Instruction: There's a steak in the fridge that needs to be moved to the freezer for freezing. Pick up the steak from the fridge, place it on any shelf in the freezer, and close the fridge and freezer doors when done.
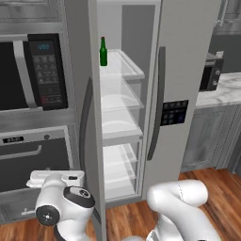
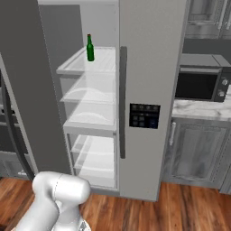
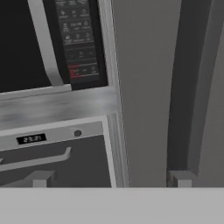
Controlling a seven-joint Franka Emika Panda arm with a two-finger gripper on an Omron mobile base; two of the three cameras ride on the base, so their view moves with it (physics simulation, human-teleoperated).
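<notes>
Right of our empty, wide-open two-finger gripper [image 3: 111, 179], beyond the swung-out tall pale-grey fridge door [image 1: 80, 56], stand clear glass shelves [image 1: 120, 101]; we cannot tell which one, if any, holds the flat dark-red steak.

A green glass bottle [image 1: 103, 52] stands upright in the upper centre of the frame. At upper left, a black-faced built-in microwave [image 1: 35, 75] shows its keypad, above a dark oven drawer [image 1: 35, 160] with a long handle. At right, a second microwave [image 2: 200, 84] sits on a pale marble counter [image 2: 198, 108] over grey cabinets [image 2: 196, 151]. Wooden flooring [image 2: 180, 207] spans the bottom.
</notes>
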